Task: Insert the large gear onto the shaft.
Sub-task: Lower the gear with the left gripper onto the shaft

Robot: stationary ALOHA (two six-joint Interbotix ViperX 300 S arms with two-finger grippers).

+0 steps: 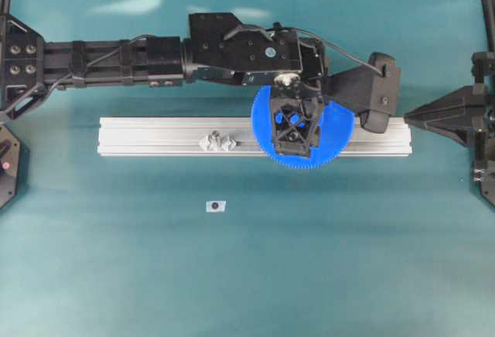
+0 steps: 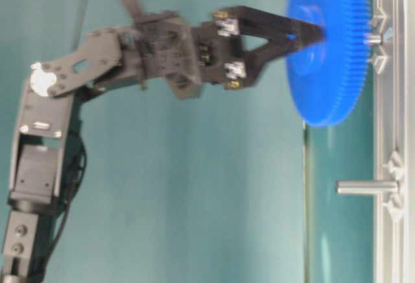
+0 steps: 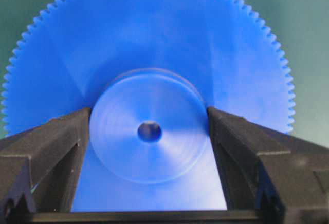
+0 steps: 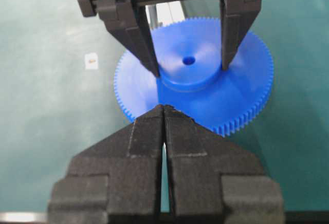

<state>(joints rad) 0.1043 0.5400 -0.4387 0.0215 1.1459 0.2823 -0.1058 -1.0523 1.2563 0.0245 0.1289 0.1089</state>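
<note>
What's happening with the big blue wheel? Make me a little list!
holder: left gripper, fingers shut on the raised hub
wheel: large gear, blue, teeth all round, hole in the middle
shaft: shaft, standing on the silver rail, nothing on it
wheel versus shaft: gear is right over the shaft, not on the shaft yet
other hand: right gripper, shut, holding nothing

large gear [image 2: 324,49] motion-blurred at table level, its lower rim cut off in the left wrist view
</note>
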